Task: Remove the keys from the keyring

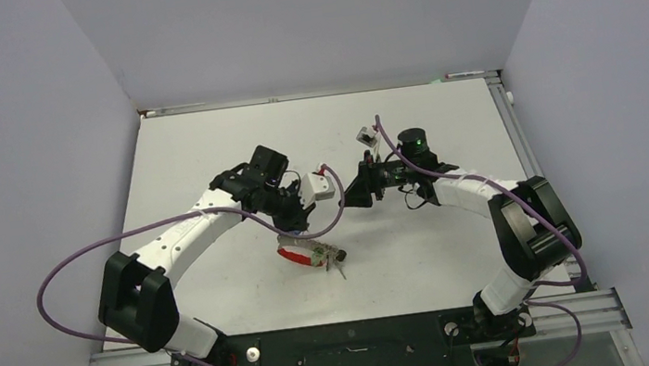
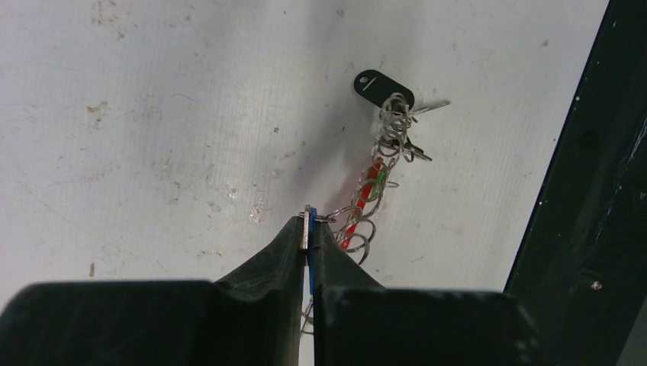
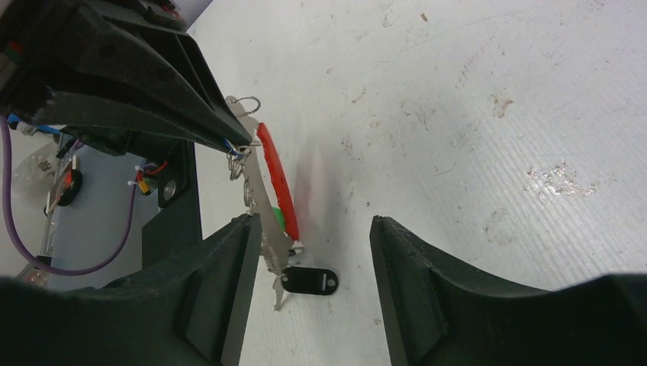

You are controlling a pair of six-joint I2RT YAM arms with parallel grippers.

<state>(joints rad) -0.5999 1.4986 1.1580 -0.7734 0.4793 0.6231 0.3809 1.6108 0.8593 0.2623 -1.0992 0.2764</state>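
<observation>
My left gripper (image 2: pixel 308 223) is shut on a blue-headed key (image 2: pixel 312 252) and a silvery key (image 2: pixel 306 227) pressed flat together. The keyring (image 2: pixel 355 213), a red arc with grey metal rings, hangs from them toward the white table, carrying a green-headed key (image 2: pixel 379 177), silvery keys (image 2: pixel 404 149) and a black oval tag (image 2: pixel 383 88). From above the bunch (image 1: pixel 307 255) sits just below the left gripper (image 1: pixel 292 231). My right gripper (image 3: pixel 314 221) is open and empty, facing the red arc (image 3: pixel 273 169), the tag (image 3: pixel 309 280) and a silvery key (image 3: pixel 268 242) beside its left finger. It hovers right of the left gripper (image 1: pixel 352 191).
The white table (image 1: pixel 205 151) is scuffed. A black frame bar (image 2: pixel 587 191) runs along its near edge, close to the hanging bunch. Purple cables (image 1: pixel 87 259) loop off both arms. Grey walls close in the left, far and right sides.
</observation>
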